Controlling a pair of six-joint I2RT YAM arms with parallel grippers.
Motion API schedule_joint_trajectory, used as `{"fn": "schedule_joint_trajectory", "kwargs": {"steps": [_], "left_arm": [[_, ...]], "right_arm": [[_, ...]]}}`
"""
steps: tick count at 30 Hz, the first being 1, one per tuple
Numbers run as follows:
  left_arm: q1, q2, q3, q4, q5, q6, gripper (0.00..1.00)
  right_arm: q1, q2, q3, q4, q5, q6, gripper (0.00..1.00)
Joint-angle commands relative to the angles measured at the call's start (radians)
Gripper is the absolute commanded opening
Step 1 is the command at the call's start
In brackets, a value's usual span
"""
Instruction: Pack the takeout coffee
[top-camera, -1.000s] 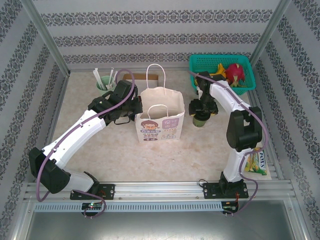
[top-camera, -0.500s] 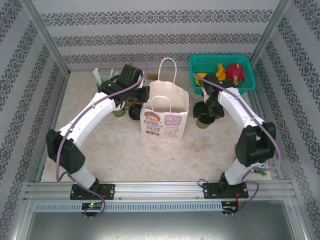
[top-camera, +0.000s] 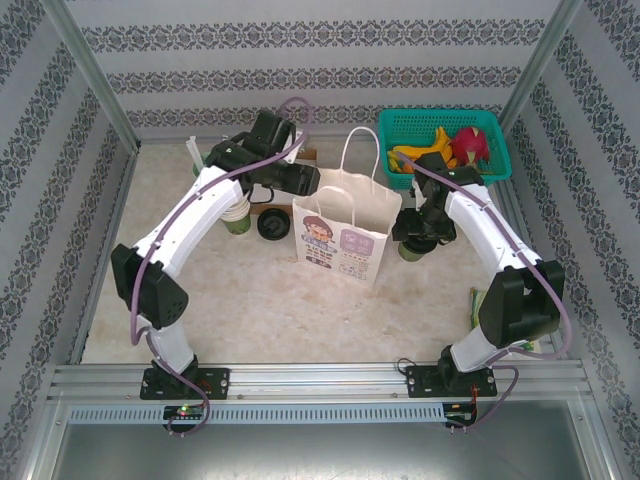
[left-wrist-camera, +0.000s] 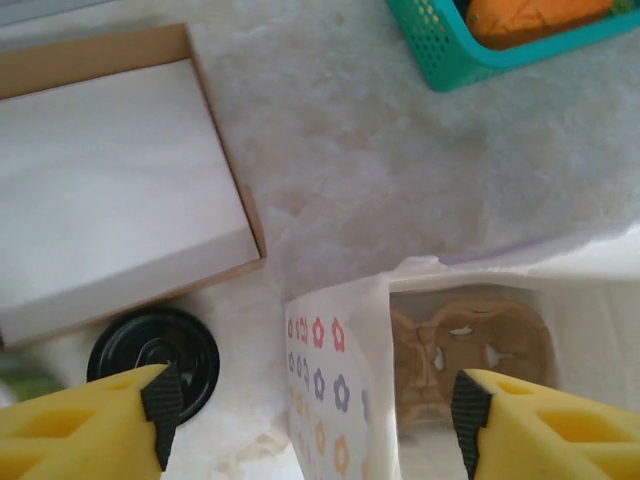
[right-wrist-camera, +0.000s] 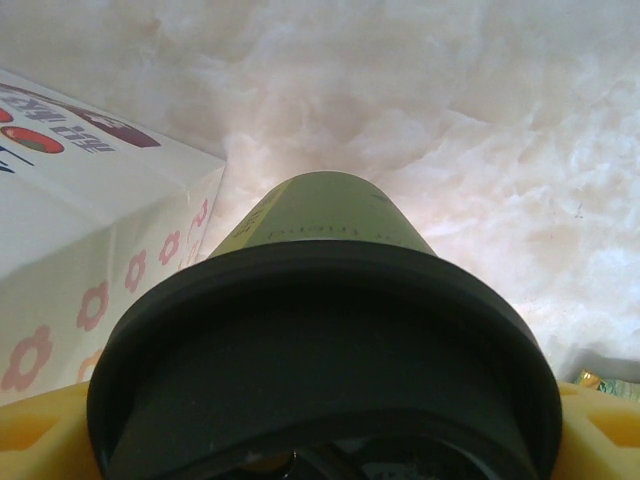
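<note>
The takeout coffee (right-wrist-camera: 320, 215), a green cup with a black lid (right-wrist-camera: 320, 350), sits between the yellow fingers of my right gripper (right-wrist-camera: 320, 440), which is shut on it. From above, the right gripper (top-camera: 420, 225) holds the coffee (top-camera: 408, 250) just right of the white paper bag (top-camera: 345, 235). My left gripper (top-camera: 300, 182) is at the bag's upper left edge. In the left wrist view the left gripper (left-wrist-camera: 315, 410) is open, its fingers (left-wrist-camera: 150, 405) on either side of the flower-printed bag wall (left-wrist-camera: 335, 390). A cardboard cup carrier (left-wrist-camera: 470, 350) lies inside the bag.
A loose black lid (top-camera: 270, 224) and a stack of lidless cups (top-camera: 237, 215) stand left of the bag. A mug of white sticks (top-camera: 205, 160) is at the back left, a teal basket (top-camera: 445, 140) at the back right. A brown-edged box (left-wrist-camera: 110, 190) lies behind the lid.
The bag has slid to the right with my left arm, and the left gripper has gone from shut to open. The right gripper and the coffee have shifted slightly right and nearer.
</note>
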Motion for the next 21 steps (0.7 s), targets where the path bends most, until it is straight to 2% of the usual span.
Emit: {"fn": "schedule_joint_trajectory", "kwargs": {"steps": [1,5,7,14,16,21], "left_arm": [[0.011,-0.126,-0.052,-0.074,-0.079,-0.164,0.76],[0.006,-0.217,-0.175,-0.051,-0.032,-0.320,0.77],[0.000,-0.235,-0.218,-0.034,-0.002,-0.357,0.77],[-0.009,-0.164,-0.220,0.029,0.072,-0.350,0.69],[-0.009,-0.140,-0.200,0.038,0.068,-0.333,0.62],[0.000,-0.089,-0.139,0.014,0.063,-0.277,0.27]], "right_arm": [[-0.008,0.011,-0.005,0.014,0.010,0.007,0.68],[-0.007,0.030,-0.001,0.026,0.006,0.003,0.67],[-0.006,0.039,0.002,0.033,0.000,-0.001,0.67],[-0.006,0.030,0.028,0.010,0.013,-0.020,0.64],[-0.006,0.009,0.035,-0.016,0.025,-0.027,0.63],[-0.006,-0.073,0.080,-0.112,0.048,-0.010,0.62]]}}
